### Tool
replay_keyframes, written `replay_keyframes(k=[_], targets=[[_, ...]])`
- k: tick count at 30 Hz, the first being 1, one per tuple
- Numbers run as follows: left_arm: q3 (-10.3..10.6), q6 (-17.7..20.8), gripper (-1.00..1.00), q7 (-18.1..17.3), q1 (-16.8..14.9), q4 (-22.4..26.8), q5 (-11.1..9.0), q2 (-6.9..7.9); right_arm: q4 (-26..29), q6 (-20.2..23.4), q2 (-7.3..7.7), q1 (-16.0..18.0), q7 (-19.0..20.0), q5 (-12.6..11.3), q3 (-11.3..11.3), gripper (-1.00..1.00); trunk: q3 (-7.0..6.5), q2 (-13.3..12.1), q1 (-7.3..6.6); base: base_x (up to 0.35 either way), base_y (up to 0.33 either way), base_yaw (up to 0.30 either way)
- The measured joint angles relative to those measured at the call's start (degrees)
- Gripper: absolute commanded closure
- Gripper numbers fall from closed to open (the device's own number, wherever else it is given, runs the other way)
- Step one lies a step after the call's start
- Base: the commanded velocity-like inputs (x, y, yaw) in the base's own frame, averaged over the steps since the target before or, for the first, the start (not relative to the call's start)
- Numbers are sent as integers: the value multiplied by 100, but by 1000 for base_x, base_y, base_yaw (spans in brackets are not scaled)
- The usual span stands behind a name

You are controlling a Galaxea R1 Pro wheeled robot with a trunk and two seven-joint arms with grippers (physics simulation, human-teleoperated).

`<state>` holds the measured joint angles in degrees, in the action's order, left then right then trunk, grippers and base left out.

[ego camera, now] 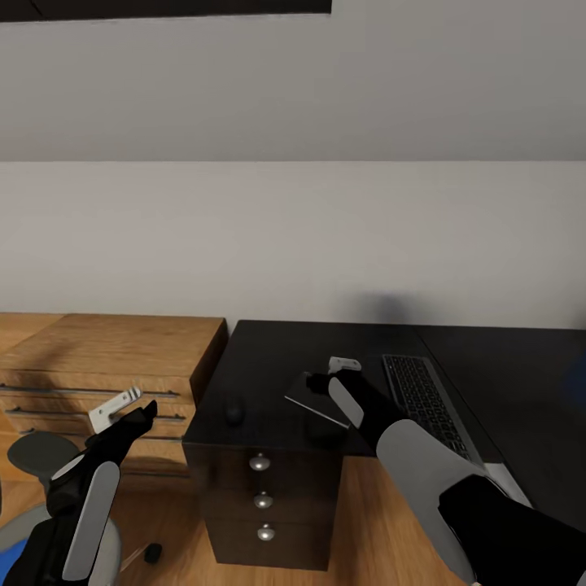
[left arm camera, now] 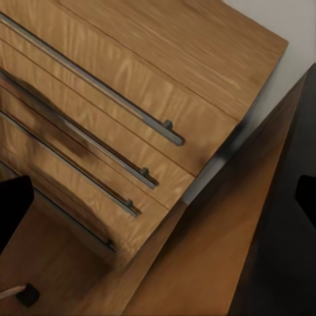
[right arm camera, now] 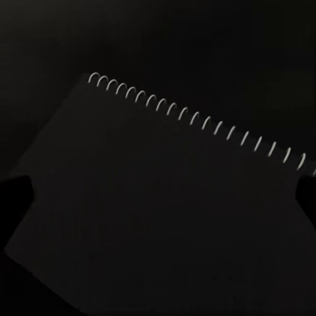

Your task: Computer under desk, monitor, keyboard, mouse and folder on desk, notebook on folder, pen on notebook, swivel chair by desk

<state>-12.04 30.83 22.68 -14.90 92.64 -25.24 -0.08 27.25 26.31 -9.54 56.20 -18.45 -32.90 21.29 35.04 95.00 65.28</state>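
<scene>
- The right gripper (ego camera: 320,382) hangs over the thin dark grey spiral-bound notebook (ego camera: 316,400), which lies near the middle of the long glossy black desk (ego camera: 268,358), above its three-knob drawer unit (ego camera: 262,496); the right wrist view looks straight down on the notebook's dark cover and its row of pale wire rings (right arm camera: 197,118). Whether the jaws are spread or closed around it cannot be told.
- The right arm reaches forward and inward from the lower right, forearm angled across the desk's front edge, wrist tipped down at the notebook.
- Just beyond the gripper, the flat black keyboard with grey keys (ego camera: 423,399) already lies on the desk's right half, running from the back toward the front edge.
- The small black rounded mouse (ego camera: 234,412) sits near the desk's left front corner, well apart from the keyboard, so by the look of it that pairing is not yet done.
- The left gripper (ego camera: 130,411) is raised beside the desk's left end, before the light wooden drawer cabinet (left arm camera: 131,99); its jaw state cannot be told.
- A sliver of bright blue, seemingly the folder (ego camera: 10,561), rests on the grey swivel chair (ego camera: 41,456) at lower left, so moving it, and stacking notebook and pen on it, appears to remain.
</scene>
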Motion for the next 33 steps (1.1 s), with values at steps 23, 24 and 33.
replay_keyframes(k=[23,24,33], targets=[[17,-8,-100,-12,0,-1,14,-3,-13,-96,0,0,-30,406,7,-100,72,162,87,44,0,0],[16,-8,-100,-11,0,-3,15,-2,-14,-99,0,0,-31,415,7,-100,72,162,87,70,0,0],[11,-5,-100,-9,0,-9,18,0,-35,-167,3,0,-18,456,6,-100,72,162,88,103,0,0]])
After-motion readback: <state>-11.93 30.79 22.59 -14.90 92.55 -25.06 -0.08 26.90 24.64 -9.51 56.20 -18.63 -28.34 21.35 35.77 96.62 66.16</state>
